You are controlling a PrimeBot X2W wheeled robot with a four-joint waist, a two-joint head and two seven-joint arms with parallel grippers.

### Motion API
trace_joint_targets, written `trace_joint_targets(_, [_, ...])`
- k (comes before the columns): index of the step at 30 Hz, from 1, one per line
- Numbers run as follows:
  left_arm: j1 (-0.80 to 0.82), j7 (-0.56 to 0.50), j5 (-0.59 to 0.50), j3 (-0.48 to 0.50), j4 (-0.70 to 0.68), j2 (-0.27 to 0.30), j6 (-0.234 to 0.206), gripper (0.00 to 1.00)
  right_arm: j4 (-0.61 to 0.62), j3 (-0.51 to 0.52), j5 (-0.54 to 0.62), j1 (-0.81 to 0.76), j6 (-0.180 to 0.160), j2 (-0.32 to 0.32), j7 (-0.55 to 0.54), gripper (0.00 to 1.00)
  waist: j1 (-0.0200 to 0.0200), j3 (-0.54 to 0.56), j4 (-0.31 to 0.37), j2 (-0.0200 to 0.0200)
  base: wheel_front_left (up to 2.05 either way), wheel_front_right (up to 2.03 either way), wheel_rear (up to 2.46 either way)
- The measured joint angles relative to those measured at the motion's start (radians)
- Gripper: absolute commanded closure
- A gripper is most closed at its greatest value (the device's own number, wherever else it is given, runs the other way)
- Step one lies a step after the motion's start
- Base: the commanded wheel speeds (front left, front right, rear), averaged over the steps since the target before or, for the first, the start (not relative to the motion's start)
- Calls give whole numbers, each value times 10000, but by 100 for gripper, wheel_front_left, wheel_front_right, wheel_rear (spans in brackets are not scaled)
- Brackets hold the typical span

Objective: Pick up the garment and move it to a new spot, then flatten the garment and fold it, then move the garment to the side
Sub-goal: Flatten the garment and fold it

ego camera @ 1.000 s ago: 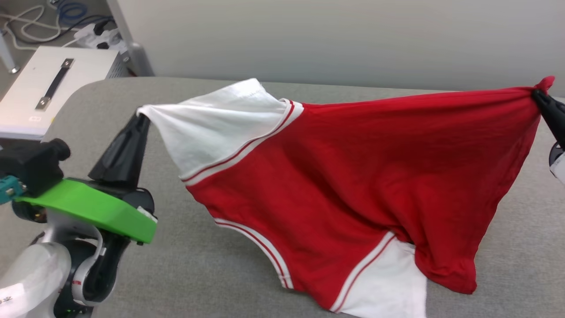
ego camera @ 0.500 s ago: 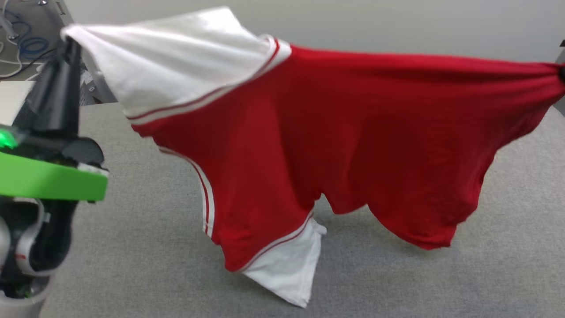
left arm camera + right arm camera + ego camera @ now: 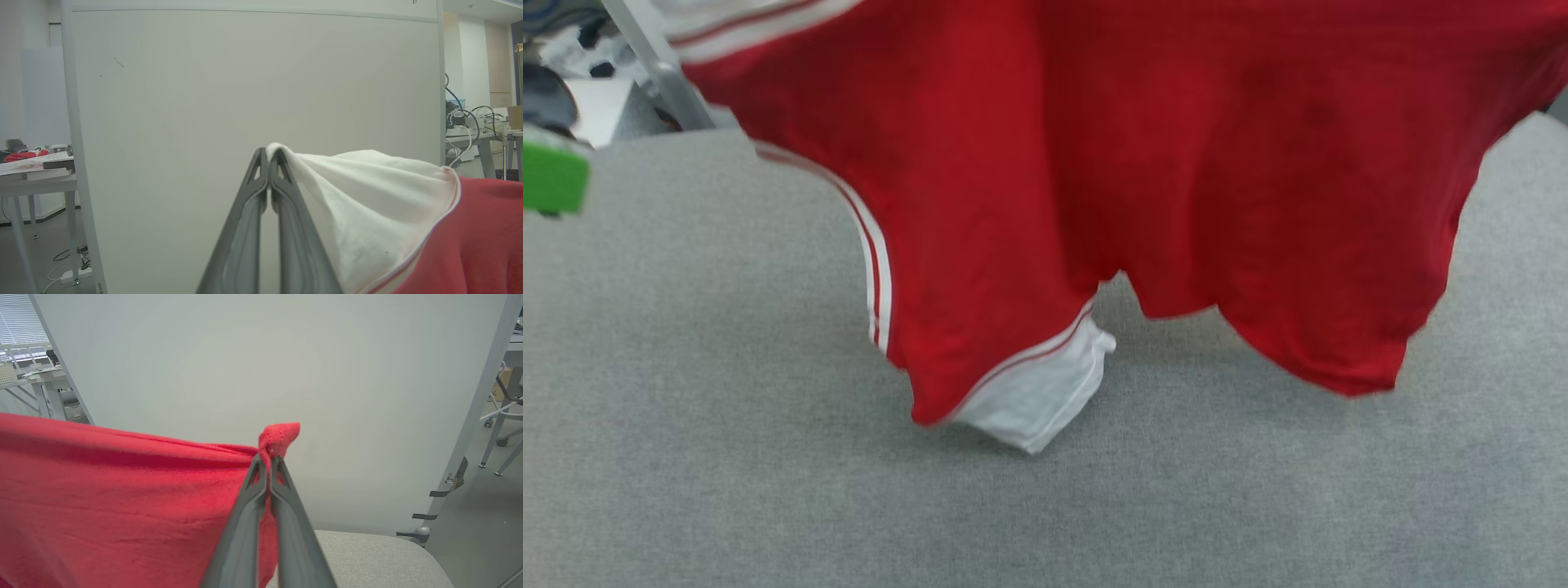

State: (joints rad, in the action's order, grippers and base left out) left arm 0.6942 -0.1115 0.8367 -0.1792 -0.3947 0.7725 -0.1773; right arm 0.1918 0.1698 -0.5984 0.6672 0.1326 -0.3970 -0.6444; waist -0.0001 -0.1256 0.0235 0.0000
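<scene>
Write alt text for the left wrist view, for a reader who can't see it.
The left gripper, its two dark fingers pressed shut, pinches the tip of the white sleeve of a red jersey T-shirt, which drapes off toward the lower right. A pale partition panel stands behind it, with a cluttered desk at the far left.

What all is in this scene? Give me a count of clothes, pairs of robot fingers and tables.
Red garment with white sleeves: 1
Pairs of fingers: 2, left gripper and right gripper, both shut on the garment
Grey table: 1
Total: 4
</scene>
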Motion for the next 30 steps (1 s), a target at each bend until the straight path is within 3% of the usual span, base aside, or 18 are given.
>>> trace_joint_targets(6, [2274, -476, -228, -240, 1058, 399, 769, 100, -773, -598, 359, 1936, 2, -537, 522, 100, 1, -1047, 50, 0, 0, 0, 0])
trace_joint_targets(11, [4716, -612, -702, -755, 2508, 364, 1530, 100, -1948, -1076, 654, 3915, 4, -924, 1051, 100, 2, -2065, 63, 0, 0, 0, 0])
trace_joint_targets(16, [7542, -353, -1643, -1496, 4591, -238, 2339, 100, -3492, -1687, 1419, 5961, 33, -1145, 1862, 100, 3, -3166, 55, 0, 0, 0, 0])
trace_joint_targets(20, [9437, 198, -2291, -1994, 6364, -899, 2708, 100, -4899, -1904, 1774, 7377, 77, -1028, 2740, 100, 3, -3993, 37, 0, 0, 0, 0])
trace_joint_targets(30, [12401, 2911, -3400, -2343, 9841, -2194, 2878, 100, -7831, -2119, 3147, 10194, 77, -173, 5298, 100, 3, -5616, -51, 0, 0, 0, 0])
